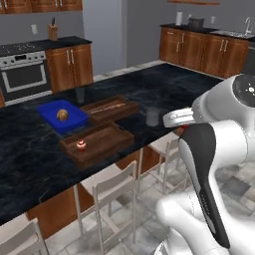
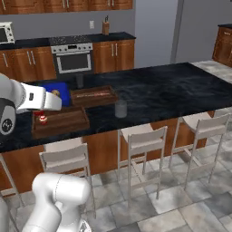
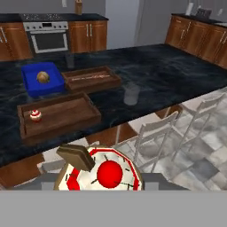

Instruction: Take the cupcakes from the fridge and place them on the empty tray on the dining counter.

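My gripper (image 3: 104,172) is shut on a cupcake (image 3: 109,174) with a red-and-white top, seen close at the bottom of the hand view, with a brown wafer-like piece stuck in its top at the left. It hangs short of the dining counter (image 1: 164,89), over the stools. The second cupcake (image 1: 80,145) (image 3: 35,115) stands at the left end of the dark-brown wooden tray (image 1: 107,139) (image 3: 62,111) near the counter's front edge. In the right base view my hand (image 2: 41,100) is level with that tray (image 2: 65,118). The fridge is out of view.
A second wooden tray (image 1: 110,107) holding a long thin item lies behind the first. A blue tray (image 1: 55,112) with a round brown bun sits to its left. Two grey glasses (image 1: 152,117) (image 1: 79,94) stand on the counter. White stools (image 1: 107,191) line the front.
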